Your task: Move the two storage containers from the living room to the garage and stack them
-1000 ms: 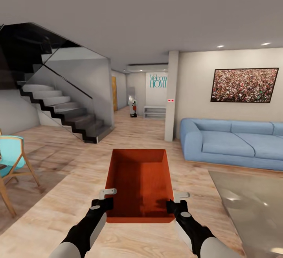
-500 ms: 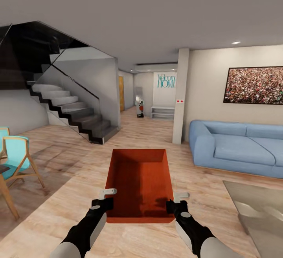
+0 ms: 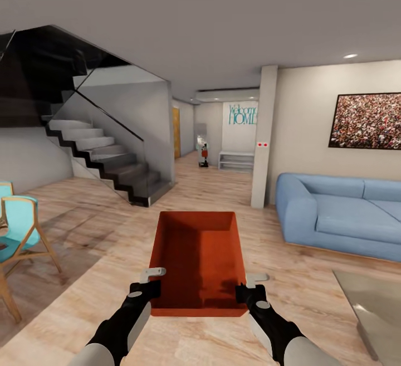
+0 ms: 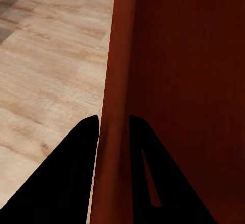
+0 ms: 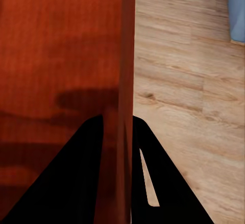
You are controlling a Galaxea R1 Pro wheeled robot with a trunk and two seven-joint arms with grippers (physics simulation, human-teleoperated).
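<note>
One red-orange open-top storage container (image 3: pixel 197 260) hangs in front of me above the light wood-plank floor (image 3: pixel 72 293) of the living room. My left gripper (image 3: pixel 152 284) is shut on its left wall near the front corner, and my right gripper (image 3: pixel 244 288) is shut on its right wall. In the left wrist view the left gripper (image 4: pixel 113 124) has the container wall (image 4: pixel 120 55) clamped between its dark fingers. The right wrist view shows the right gripper (image 5: pixel 118 122) pinching the opposite container wall (image 5: pixel 127 45). The bin is empty. The garage is out of view.
A dark staircase with a glass side (image 3: pixel 106 160) rises at the left. A white pillar (image 3: pixel 263 137) and a blue sofa (image 3: pixel 345 215) stand at the right, with a glass table (image 3: pixel 373 305) near it. A teal chair (image 3: pixel 19 227) is at the far left. A hallway (image 3: pixel 195 165) opens straight ahead.
The whole view has swung to the left, so sofa, pillar and stairs slid right in the picture. Both grippers and the container kept their place relative to me.
</note>
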